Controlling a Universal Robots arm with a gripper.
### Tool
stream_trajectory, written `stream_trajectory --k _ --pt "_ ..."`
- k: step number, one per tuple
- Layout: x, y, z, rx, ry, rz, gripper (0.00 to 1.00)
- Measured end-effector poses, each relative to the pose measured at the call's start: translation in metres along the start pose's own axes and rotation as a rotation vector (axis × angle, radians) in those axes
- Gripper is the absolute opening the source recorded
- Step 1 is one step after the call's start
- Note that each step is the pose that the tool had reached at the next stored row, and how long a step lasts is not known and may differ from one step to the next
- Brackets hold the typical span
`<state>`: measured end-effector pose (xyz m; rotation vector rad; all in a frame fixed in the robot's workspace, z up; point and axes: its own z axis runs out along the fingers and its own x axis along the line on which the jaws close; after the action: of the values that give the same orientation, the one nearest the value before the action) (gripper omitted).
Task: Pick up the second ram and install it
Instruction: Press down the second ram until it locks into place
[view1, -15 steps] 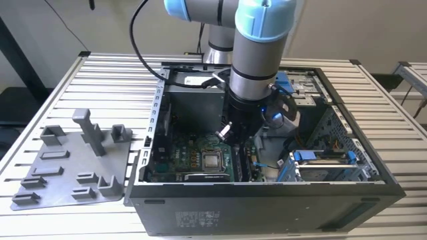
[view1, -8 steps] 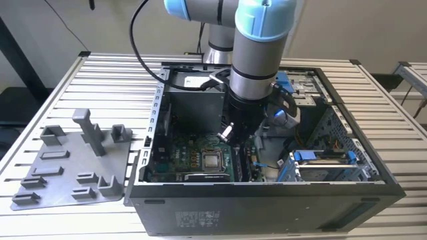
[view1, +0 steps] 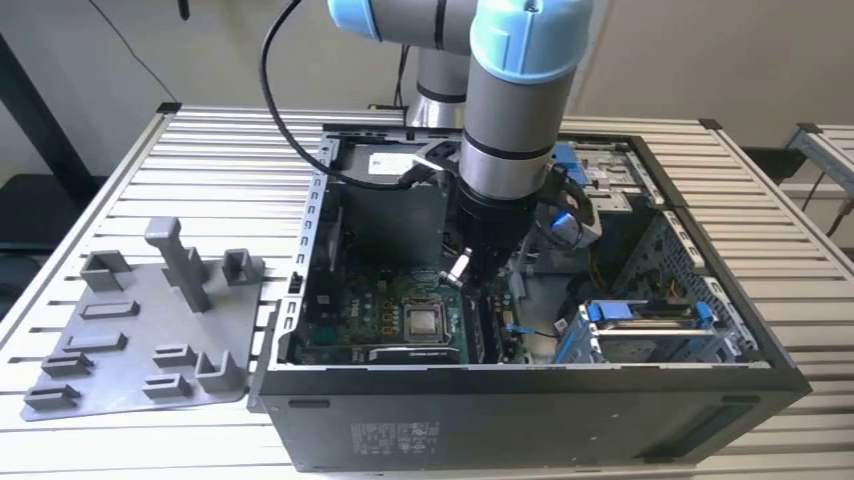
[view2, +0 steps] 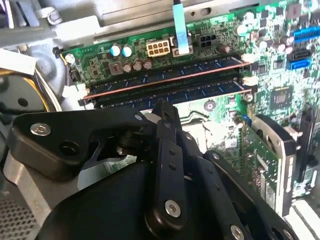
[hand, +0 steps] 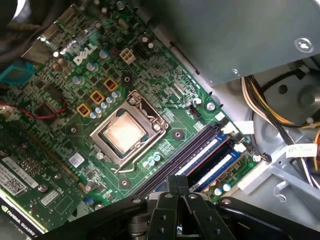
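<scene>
The arm reaches down into the open computer case (view1: 534, 400), which lies on its side on the slatted desk (view1: 200, 150). The pincer (view1: 470, 272) hangs low over the green motherboard (view1: 387, 310), close to the processor socket (view1: 424, 322) and the memory slots.

In the second wrist view, two memory sticks stand seated side by side in the long slots, each a dark board with a row of chips. The second ram (view2: 170, 90) is the stick nearer the pincer; the other ram (view2: 165, 72) sits just beyond it. The pincer (view2: 165, 112) sits directly above the second ram's top edge, with its tips right at the stick; whether they actually touch it I cannot tell.

In the first wrist view the pincer (hand: 177, 186) looks pressed together, its two fingers meeting at the near end of the slots, pinching nothing visible. The second ram (hand: 202, 157) runs away from the tips along its slot.

On the exterior view's left, a grey fixture plate (view1: 147, 340) with upright posts lies on the desk beside the case.
</scene>
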<state>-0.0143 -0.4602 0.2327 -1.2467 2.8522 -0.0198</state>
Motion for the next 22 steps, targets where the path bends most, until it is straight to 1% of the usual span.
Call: stream_trajectory --k 3,22 --pt "0.0001 0.0001 0.0 0.0003 0.0004 -0.03 0.11" --pt "0.0004 0.0004 0.0 -0.0067 -0.0077 -0.373 0.11"
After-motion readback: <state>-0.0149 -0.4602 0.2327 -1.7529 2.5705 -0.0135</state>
